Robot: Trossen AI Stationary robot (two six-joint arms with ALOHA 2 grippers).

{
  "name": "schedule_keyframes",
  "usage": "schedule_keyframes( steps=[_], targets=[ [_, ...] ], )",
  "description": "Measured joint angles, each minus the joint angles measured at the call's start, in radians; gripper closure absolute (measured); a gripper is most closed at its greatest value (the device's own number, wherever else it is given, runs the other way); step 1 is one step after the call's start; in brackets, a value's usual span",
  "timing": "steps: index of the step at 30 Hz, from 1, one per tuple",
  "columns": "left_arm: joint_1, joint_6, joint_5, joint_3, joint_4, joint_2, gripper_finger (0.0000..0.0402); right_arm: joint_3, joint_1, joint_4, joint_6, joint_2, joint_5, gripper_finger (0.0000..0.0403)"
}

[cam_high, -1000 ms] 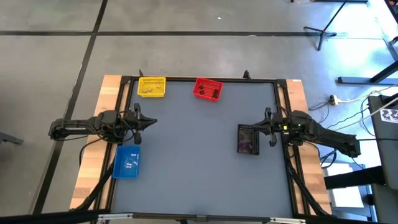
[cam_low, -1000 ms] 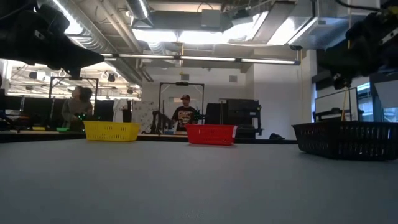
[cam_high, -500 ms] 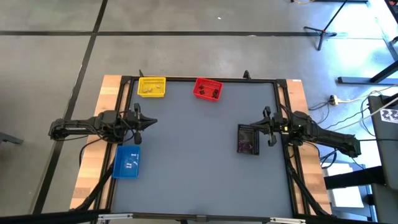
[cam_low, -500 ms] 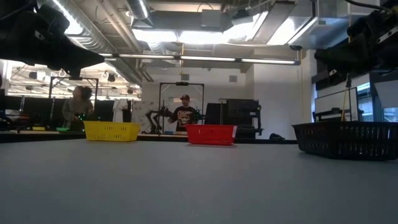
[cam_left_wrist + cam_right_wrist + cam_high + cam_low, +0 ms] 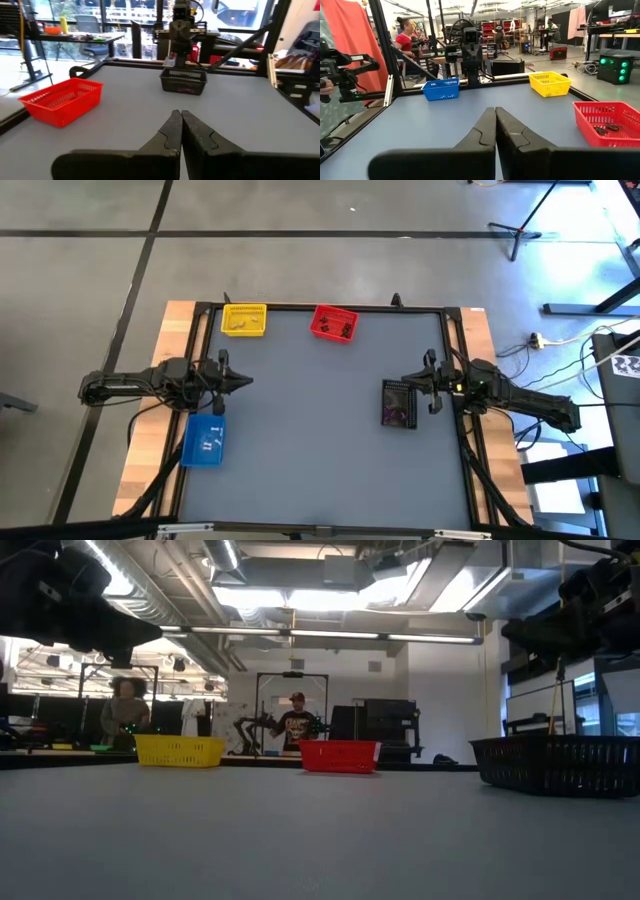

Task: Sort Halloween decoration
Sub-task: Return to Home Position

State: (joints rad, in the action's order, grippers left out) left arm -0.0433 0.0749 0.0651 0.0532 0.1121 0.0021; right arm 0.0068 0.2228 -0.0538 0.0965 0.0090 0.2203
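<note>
Left gripper (image 5: 180, 114) closed, empty, near blue bin (image 5: 195, 458); right gripper (image 5: 495, 110) closed, empty, just beside black bin (image 5: 400, 388). Halloween decoration (image 5: 605, 129) seen in red bin (image 5: 610, 142), well apart from both.

on the grey table (image 5: 310, 450) sit a yellow bin (image 5: 244, 319) and a red bin (image 5: 334, 323) at the far edge, a blue bin (image 5: 205, 441) left, a black bin (image 5: 399, 403) right — a person (image 5: 296, 720) stands beyond.
</note>
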Motion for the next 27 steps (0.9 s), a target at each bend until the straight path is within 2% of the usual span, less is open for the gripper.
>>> schedule_keyframes(
  steps=[11,20,27],
  targets=[
    [0.000,-0.030,-0.006,0.000,0.001,0.000,0.0401,0.000,0.000,0.001,0.006,0.000,-0.004,0.0403],
    [0.000,-0.065,0.014,0.000,0.001,0.000,0.0401,0.000,0.000,0.036,-0.036,0.008,-0.213,0.0403],
    [0.000,-0.115,0.030,0.000,-0.001,0.000,0.0401,0.000,0.000,0.038,-0.050,0.035,-0.215,0.0403]
  ],
)
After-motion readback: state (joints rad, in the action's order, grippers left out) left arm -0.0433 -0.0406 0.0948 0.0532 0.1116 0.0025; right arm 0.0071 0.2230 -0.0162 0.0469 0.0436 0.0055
